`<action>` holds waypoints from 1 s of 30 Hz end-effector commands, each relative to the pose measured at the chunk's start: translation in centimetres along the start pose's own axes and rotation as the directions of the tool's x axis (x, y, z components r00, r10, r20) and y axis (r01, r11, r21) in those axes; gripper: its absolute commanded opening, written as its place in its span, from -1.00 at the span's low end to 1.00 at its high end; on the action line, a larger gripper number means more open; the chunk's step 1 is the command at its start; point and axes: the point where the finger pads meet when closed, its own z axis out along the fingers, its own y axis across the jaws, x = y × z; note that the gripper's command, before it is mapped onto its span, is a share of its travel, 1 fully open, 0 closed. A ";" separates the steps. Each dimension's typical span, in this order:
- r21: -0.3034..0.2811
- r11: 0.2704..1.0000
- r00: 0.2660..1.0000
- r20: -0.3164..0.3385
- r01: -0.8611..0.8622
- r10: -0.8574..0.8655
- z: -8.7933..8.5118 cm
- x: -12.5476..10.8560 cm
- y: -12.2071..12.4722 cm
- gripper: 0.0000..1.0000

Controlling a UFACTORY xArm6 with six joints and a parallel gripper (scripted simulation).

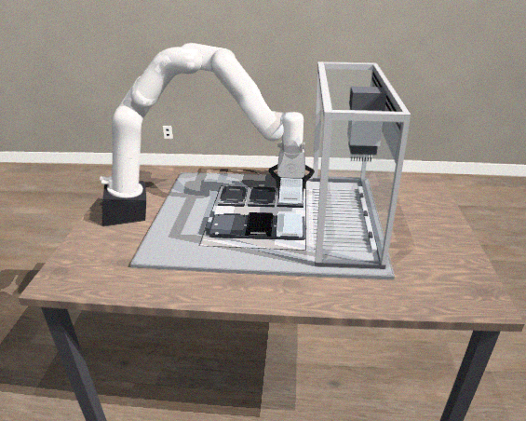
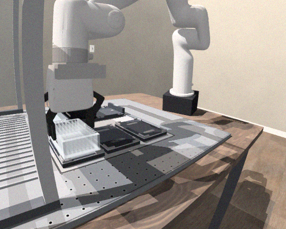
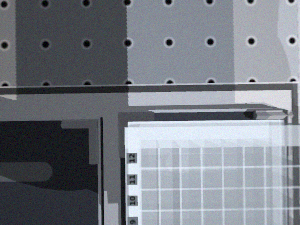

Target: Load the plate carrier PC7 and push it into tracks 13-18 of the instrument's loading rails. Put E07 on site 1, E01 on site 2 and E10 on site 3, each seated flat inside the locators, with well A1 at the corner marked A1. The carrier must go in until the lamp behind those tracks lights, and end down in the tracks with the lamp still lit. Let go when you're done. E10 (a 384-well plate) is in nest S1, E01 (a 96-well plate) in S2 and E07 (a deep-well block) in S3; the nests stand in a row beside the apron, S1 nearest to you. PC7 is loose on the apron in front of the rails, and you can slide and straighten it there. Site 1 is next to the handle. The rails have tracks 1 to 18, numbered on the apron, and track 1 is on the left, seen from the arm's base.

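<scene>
1. PC7 [image 1: 257, 225] lies on the pale apron [image 1: 224, 242], nearer the table's front edge than the nest row, left of the instrument frame [image 1: 324, 186]. It carries a black plate and a clear one.
2. Nest row sits behind the carrier: two dark, empty nests toward the arm's base.
3. E07 [image 2: 75, 138], the clear deep-well block, sits in the nest closest to the rails [image 1: 343, 219], toward the table's back edge.
4. Gripper [image 2: 71, 119] hangs directly over E07, jaws spread fully wide, black fingers [image 2: 51, 124] straddling the block's ends, gripping nothing.
</scene>
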 end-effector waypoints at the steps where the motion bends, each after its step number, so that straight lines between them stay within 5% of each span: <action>1: -0.004 1.000 1.000 -0.001 0.000 0.000 0.1 0.0 0.2 1.00; 21: -0.004 1.000 1.000 -0.001 0.000 0.000 0.2 0.0 0.2 1.00; 22: -0.004 1.000 1.000 -0.001 0.000 0.000 0.2 0.0 0.2 -1.00; 30: -0.004 1.000 1.000 -0.001 0.000 0.000 0.2 0.0 0.2 -1.00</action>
